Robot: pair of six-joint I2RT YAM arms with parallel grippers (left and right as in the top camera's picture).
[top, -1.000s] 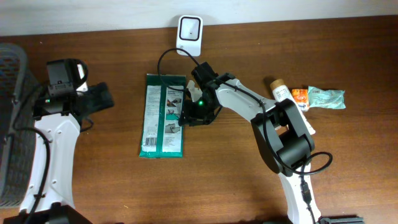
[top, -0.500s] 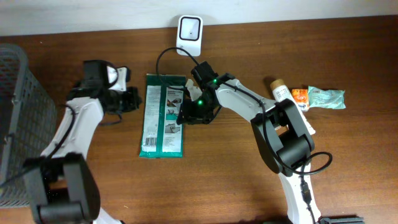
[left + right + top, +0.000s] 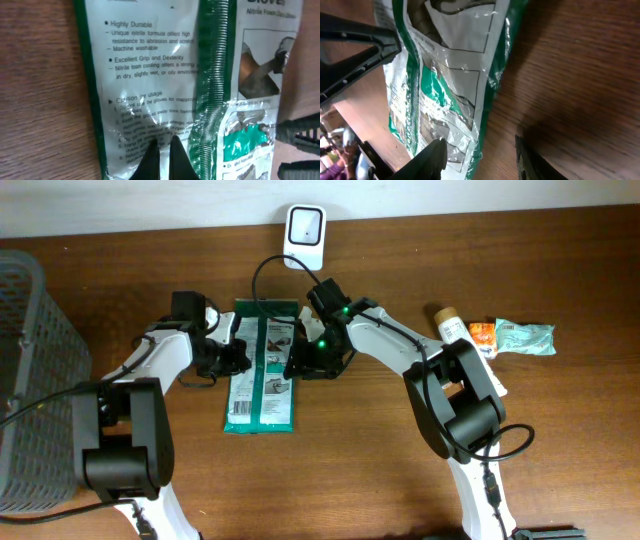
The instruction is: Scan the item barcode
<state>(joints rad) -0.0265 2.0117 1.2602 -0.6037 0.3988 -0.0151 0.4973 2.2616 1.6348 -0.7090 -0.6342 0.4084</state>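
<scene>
Overhead shows glove packet (image 3: 262,385) lying lengthwise front-to-back, left gripper (image 3: 238,358) pressed together at one edge, right gripper (image 3: 297,368) spread over the other.

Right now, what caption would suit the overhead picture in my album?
Two robot arms meet over a green glove packet on a wooden table, white scanner behind.

Brown wooden table (image 3: 350,470) — glove packet (image 3: 262,395) flat (print up), white scanner (image 3: 304,228), bottle (image 3: 447,320), basket (image 3: 40,340).
</scene>
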